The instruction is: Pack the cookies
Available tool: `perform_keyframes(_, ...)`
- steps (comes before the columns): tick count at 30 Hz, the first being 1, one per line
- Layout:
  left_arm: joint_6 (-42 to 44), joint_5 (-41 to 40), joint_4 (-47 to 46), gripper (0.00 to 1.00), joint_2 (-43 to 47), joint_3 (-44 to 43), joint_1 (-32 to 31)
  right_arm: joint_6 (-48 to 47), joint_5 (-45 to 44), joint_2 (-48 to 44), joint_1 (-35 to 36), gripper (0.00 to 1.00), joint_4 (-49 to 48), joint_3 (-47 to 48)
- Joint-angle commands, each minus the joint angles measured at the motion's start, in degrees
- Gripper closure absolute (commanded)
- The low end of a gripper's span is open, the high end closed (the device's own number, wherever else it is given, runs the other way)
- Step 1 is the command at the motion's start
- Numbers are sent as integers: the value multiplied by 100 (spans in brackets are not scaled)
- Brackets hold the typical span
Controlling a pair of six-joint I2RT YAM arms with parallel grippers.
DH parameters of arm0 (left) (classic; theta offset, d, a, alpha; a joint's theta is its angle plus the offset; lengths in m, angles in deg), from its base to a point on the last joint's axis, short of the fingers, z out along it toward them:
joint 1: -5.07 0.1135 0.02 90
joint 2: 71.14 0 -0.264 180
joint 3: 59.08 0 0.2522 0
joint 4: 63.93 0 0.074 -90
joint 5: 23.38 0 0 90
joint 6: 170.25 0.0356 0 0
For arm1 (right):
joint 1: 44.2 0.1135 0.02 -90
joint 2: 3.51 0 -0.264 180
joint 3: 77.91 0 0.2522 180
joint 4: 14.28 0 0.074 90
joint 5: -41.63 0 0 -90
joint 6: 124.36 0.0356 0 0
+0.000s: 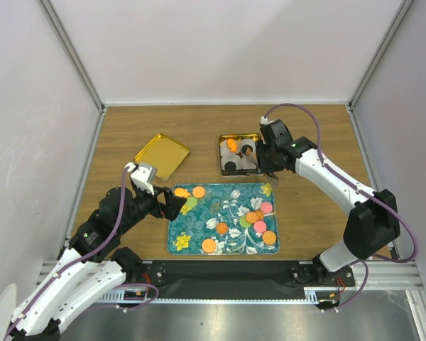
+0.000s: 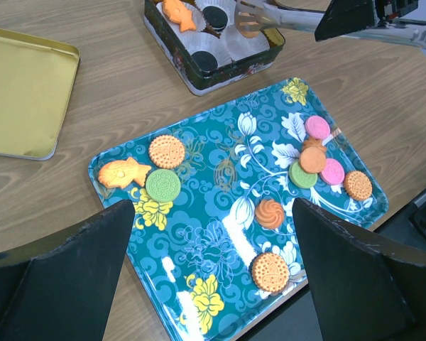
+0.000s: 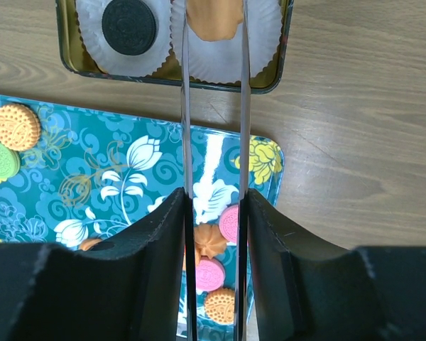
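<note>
Right gripper (image 3: 213, 213) is clamped on metal tongs (image 3: 187, 106). An orange cookie (image 3: 213, 18) sits between the tong tips at top centre, over a white paper cup (image 3: 259, 42) in the tin (image 3: 280, 71). A black cookie (image 3: 129, 23) lies in the cup to its left.

Left gripper (image 2: 213, 213) is spread wide and empty over the teal tray (image 2: 220, 177). Loose cookies (image 2: 164, 186) lie mid-frame, beyond its fingers.

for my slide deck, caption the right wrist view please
Tongs in the right gripper bracket an orange cookie over a paper cup in the tin
</note>
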Motion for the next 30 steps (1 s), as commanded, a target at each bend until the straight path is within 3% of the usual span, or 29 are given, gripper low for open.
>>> perform_keyframes(1,34,-15,-104,0,-20,-145,-47,-110,40,8,-49,59,-226,12)
perform_keyframes(30,34,-24,-104,0,-29,-145,-56,-128,110,-282,-84,49,-182,-164)
